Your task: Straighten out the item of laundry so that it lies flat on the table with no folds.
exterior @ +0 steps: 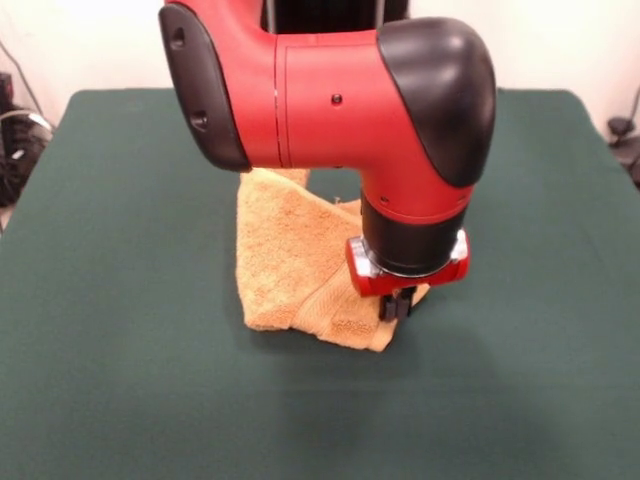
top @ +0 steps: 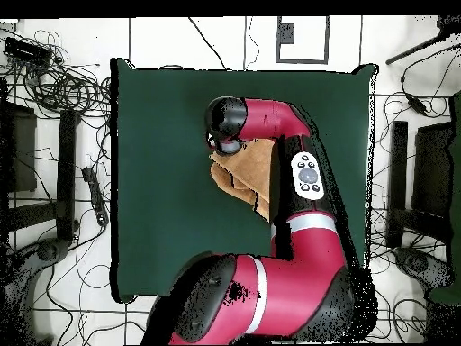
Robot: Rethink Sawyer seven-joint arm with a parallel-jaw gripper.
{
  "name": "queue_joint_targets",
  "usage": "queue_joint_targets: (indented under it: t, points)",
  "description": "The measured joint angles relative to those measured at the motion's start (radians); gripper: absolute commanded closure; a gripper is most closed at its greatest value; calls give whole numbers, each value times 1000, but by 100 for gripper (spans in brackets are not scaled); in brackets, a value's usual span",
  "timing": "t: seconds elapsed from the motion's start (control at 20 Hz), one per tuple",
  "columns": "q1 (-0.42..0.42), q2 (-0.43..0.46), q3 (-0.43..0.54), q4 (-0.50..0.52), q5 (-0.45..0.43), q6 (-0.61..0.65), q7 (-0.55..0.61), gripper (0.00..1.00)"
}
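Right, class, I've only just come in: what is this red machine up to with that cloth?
A red and black robot arm reaches down over an orange-tan towel on a green table. Its claw sits low at the towel's near corner, at or just above the cloth; whether it grips cannot be seen. The towel is still bunched and folded over itself, not lying flat, so the straightening is not finished.

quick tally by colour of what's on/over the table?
Orange-tan: 1, the towel, crumpled with folds
Dark green: 1, the table
Red and black: 1, the arm with its gripper down at the towel's edge
Total: 3
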Motion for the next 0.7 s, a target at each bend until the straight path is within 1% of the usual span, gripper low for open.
queue_joint_targets:
  t: [0.25, 0.45, 0.5, 0.65, 0.7]
  points:
    - [-3, -15, 0, 3, 15, 64, 0, 100]
    - [-3, -50, 0, 4, 26, 172, 0, 100]
    - [-4, -70, 0, 7, 30, 216, 0, 100]
    - [-5, -99, 0, 8, 39, 268, 0, 100]
    - [-8, -119, 0, 8, 45, 307, 0, 100]
